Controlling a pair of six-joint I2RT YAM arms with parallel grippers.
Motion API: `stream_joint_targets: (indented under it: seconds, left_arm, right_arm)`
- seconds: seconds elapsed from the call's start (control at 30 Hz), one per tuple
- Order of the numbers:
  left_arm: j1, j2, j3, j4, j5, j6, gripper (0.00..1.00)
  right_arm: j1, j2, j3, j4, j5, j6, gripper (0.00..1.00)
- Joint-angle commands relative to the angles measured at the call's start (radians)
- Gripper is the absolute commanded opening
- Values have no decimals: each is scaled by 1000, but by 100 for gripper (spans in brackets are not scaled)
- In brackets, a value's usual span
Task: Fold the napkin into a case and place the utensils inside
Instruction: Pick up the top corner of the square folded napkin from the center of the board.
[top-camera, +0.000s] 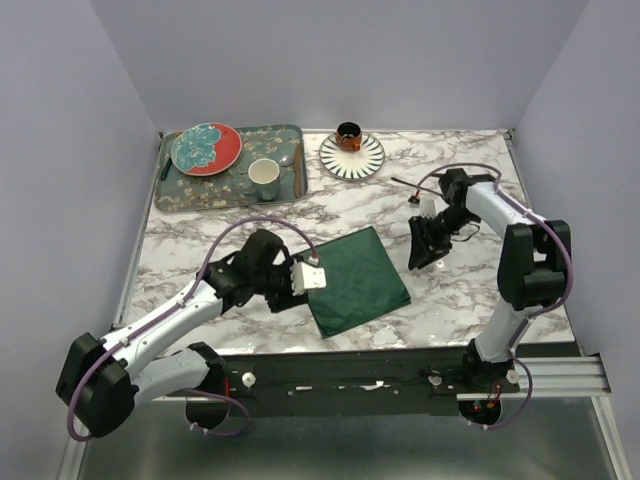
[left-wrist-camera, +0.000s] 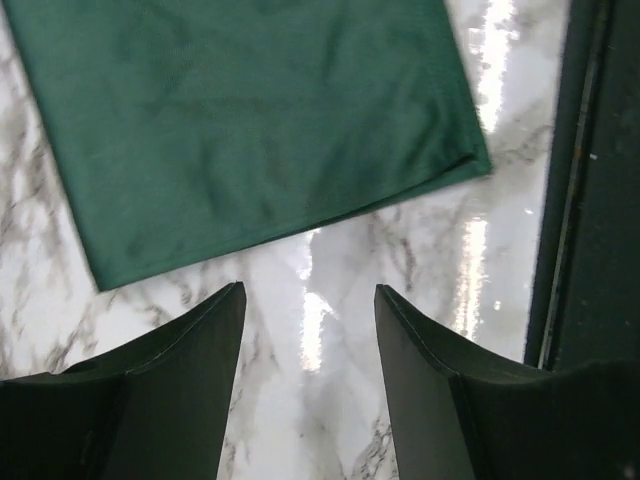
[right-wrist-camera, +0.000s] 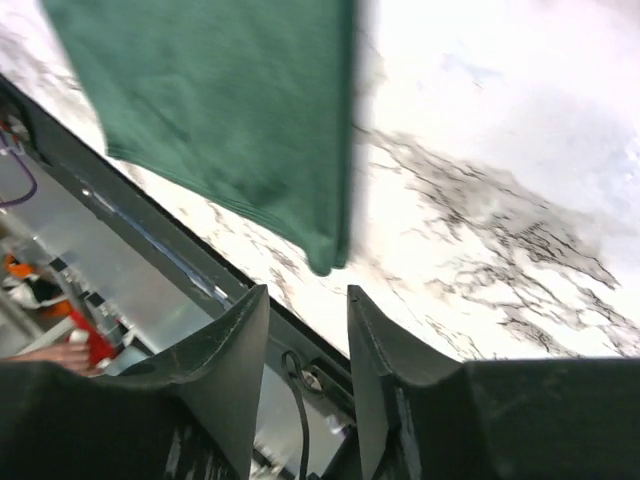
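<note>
The dark green napkin (top-camera: 355, 280) lies flat on the marble table as a broad folded rectangle, one corner near the front edge. It fills the upper part of the left wrist view (left-wrist-camera: 250, 120) and the upper left of the right wrist view (right-wrist-camera: 230, 110). My left gripper (top-camera: 292, 295) (left-wrist-camera: 310, 288) stands open just off the napkin's left edge, nothing between its fingers. My right gripper (top-camera: 418, 258) (right-wrist-camera: 308, 292) hangs open to the napkin's right, also empty. A slim dark stick (top-camera: 402, 183) shows by the right arm; I cannot tell whether it is one of the utensils. A case is not in view.
A patterned tray (top-camera: 185, 195) at the back left carries a red and teal plate (top-camera: 205, 148), a cup (top-camera: 264, 178) and a silver spoon (top-camera: 286, 160). A striped plate (top-camera: 368, 160) with a small dark cup (top-camera: 348, 134) sits at the back. The black front rail (top-camera: 400, 352) borders the table.
</note>
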Motion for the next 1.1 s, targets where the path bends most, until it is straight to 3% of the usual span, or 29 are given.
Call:
stream_joint_targets:
  seconds: [0.0, 0.23, 0.43, 0.57, 0.87, 1.07]
  left_arm:
    - [-145, -41, -102, 75, 6, 93, 65]
    - [-371, -2, -147, 181, -85, 113, 56]
    - [-477, 55, -135, 246, -126, 56, 49]
    - [-500, 87, -151, 285, -120, 63, 45]
    - [-506, 158, -161, 371, -152, 69, 44]
    - [-506, 190, -151, 327, -160, 108, 42]
  right_arm:
    - [41, -63, -24, 26, -100, -35, 43]
    - [107, 8, -148, 159, -127, -64, 34]
    - [107, 141, -102, 135, -85, -59, 30]
    - [107, 189, -82, 109, -117, -51, 31]
    - [107, 112, -93, 91, -79, -77, 40]
    - [107, 94, -75, 77, -73, -81, 42]
